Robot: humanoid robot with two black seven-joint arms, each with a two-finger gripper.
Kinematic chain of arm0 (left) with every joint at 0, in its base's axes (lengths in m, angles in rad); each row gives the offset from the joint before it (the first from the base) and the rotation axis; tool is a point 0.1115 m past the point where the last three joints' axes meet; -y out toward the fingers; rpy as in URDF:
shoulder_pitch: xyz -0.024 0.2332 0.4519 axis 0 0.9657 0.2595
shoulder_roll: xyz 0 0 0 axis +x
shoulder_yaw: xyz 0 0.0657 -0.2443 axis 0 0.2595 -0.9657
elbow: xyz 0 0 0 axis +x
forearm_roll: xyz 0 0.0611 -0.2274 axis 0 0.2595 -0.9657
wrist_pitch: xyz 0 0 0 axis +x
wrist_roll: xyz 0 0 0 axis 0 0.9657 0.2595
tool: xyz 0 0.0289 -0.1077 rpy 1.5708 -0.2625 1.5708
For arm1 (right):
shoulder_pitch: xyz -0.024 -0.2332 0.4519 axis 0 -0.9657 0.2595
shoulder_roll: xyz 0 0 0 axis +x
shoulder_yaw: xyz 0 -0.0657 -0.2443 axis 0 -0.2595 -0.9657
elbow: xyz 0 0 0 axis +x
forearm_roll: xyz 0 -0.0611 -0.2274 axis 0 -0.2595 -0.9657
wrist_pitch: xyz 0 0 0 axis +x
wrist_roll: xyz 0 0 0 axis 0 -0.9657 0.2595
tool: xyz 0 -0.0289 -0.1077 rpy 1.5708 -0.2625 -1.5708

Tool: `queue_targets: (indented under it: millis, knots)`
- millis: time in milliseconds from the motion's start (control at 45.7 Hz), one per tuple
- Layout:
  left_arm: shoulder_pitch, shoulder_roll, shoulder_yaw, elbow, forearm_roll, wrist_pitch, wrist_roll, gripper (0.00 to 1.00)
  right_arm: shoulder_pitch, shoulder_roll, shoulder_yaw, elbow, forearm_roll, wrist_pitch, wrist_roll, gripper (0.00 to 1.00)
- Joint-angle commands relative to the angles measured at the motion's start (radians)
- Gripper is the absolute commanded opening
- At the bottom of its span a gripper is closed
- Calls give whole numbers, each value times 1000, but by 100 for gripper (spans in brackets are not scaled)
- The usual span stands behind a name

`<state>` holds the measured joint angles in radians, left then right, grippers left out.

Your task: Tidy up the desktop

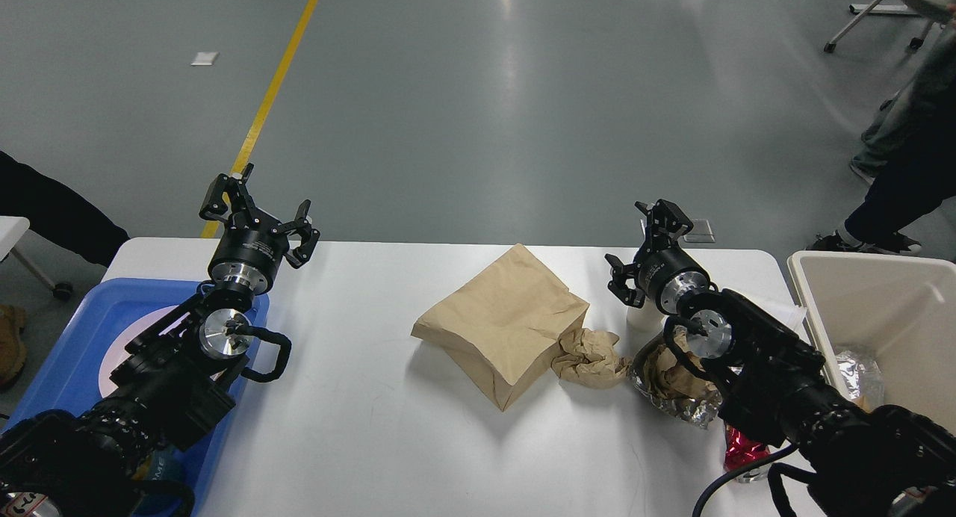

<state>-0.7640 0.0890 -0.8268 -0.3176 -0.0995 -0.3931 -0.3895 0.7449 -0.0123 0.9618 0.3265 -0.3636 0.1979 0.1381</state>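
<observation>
My left gripper (260,205) and right gripper (642,240) hover spread and empty over the desktop (358,420); brown paper bag (502,323) centred, puffed out.

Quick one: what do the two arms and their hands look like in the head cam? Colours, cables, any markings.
Both arms are matte black with chunky segmented links. Each wrist has a polished silver disc and ring, with a black cable looping beside it. The left hand and right hand are black two-finger units on round black bases with small white lettering, too small to read.
</observation>
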Motion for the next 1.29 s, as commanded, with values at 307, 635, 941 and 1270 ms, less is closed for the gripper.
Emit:
queue_targets:
  millis: [307,635,941,1270]
  knots:
    - [0,0,0,0,0,0,0,96,1,0,0,0,0,0,0,100]
    - [-1,0,0,0,0,0,0,96,-1,0,0,0,0,0,0,100]
    - [-1,0,0,0,0,0,0,96,1,0,0,-1,0,0,0,100]
    - [-1,0,0,0,0,0,0,96,1,0,-2,0,0,0,0,100]
